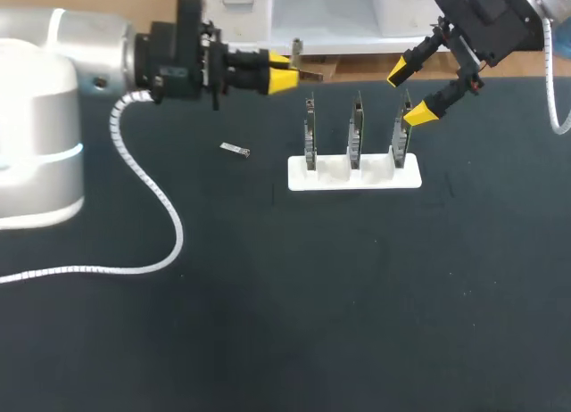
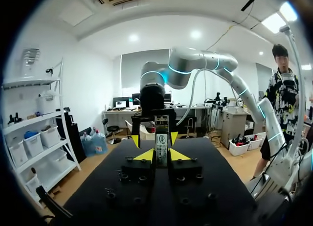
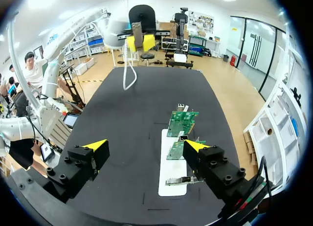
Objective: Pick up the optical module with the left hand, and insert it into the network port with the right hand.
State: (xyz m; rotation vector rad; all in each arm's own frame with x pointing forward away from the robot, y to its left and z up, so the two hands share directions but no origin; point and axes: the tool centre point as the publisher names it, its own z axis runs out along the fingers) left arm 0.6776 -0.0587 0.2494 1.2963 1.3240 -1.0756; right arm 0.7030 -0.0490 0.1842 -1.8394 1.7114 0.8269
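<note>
A wide table (image 1: 268, 323); its top flat, matte, black.

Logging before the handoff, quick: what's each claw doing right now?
Left claw: closed on the optical module.
Right claw: open, holding nothing.

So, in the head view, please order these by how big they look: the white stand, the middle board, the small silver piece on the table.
White stand, largest
Middle board, seen nearly edge-on
Small silver piece, clearly smallest
</note>
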